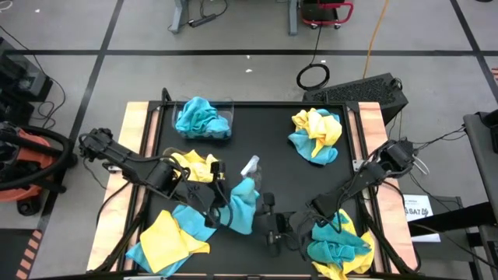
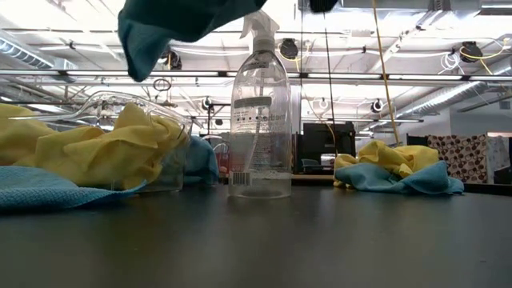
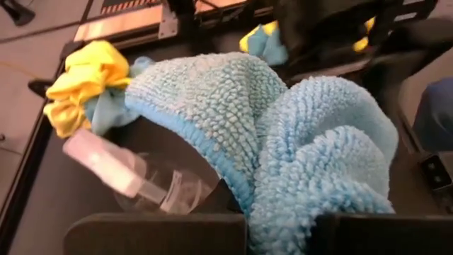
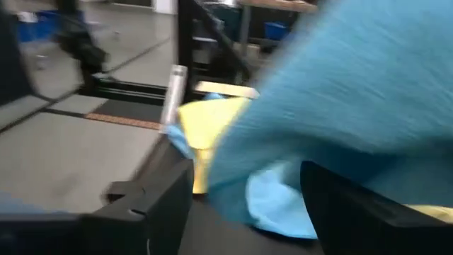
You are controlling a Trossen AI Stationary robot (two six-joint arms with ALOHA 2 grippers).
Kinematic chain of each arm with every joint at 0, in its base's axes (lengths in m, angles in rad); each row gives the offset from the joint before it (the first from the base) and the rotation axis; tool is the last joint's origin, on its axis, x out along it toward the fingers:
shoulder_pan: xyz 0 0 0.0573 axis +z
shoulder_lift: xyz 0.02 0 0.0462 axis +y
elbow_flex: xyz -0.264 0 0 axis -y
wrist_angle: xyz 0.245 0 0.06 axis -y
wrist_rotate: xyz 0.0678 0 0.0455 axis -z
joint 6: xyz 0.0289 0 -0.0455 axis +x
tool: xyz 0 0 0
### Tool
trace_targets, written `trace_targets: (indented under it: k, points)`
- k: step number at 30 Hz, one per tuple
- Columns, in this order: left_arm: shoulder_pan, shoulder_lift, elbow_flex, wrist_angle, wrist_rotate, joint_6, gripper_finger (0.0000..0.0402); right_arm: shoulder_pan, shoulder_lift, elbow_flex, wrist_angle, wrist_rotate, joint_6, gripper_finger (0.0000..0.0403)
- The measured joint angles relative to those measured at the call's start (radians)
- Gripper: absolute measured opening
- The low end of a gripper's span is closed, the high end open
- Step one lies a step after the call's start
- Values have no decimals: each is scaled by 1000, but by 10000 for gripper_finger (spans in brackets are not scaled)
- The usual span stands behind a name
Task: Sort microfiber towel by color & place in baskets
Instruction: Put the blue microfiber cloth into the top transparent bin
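High view: the left tool [image 1: 222, 198] sits mid-counter, clamped on a blue towel [image 1: 243, 206] that hangs off it in a floppy bunch. The spray bottle [image 1: 249, 166] is just beyond the tool, nearly touching the cloth. One basket [image 1: 226, 117] with blue towels in it is farther out past the tool; another, with yellow towel [image 1: 194, 165] in it, is right beside the left arm. There's a mixed pile [image 1: 167, 237] behind the tool at the near edge and another mixed pile [image 1: 317, 134] across the counter [image 1: 264, 132]. The right tool [image 1: 274, 225] is near the left one, beside its own pile [image 1: 340, 245]; can't tell if it's open or closed.

Low view: the blue towel [image 2: 180, 24] dangles clear of the counter, up beside the bottle's [image 2: 260, 120] trigger head.

Left wrist view: fingers pinched shut on a thick fold of towel [image 3: 283, 142], bottle [image 3: 141, 184] just below it.

Right wrist view: mostly blue cloth [image 4: 354, 106] up close, nothing clear on the fingers.

Handling-wise, my guess: these are light, soft and grippy, so pinching a raised fold works fine. The trailing cloth could snag and tip that bottle though.
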Motion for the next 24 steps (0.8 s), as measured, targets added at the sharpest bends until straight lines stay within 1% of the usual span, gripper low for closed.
trace_targets:
  k: [6,9,11,12,15,16,17,20,24]
  points:
    - [-5,0,0,6,-14,23,6,-15,0,0,73,1,-17,234]
    - [-5,0,0,5,-16,30,6,-26,0,0,94,1,-26,206]
    - [-7,0,0,6,-16,30,6,-32,0,0,96,-4,-36,169]
    - [-7,0,0,6,-16,30,6,-33,0,0,95,-7,-42,143]
    - [-8,0,0,5,-16,30,6,-32,0,0,94,-69,-78,45]
    - [-8,0,0,5,-16,31,6,-32,-1,0,94,-89,-99,23]
    - [-8,0,0,6,-16,34,7,-27,-3,0,93,-94,-111,14]
    - [-7,0,0,1,-16,37,14,-8,-30,0,79,-107,-140,4]
    - [-14,0,0,-3,-15,39,40,25,-98,0,62,-108,-202,2]
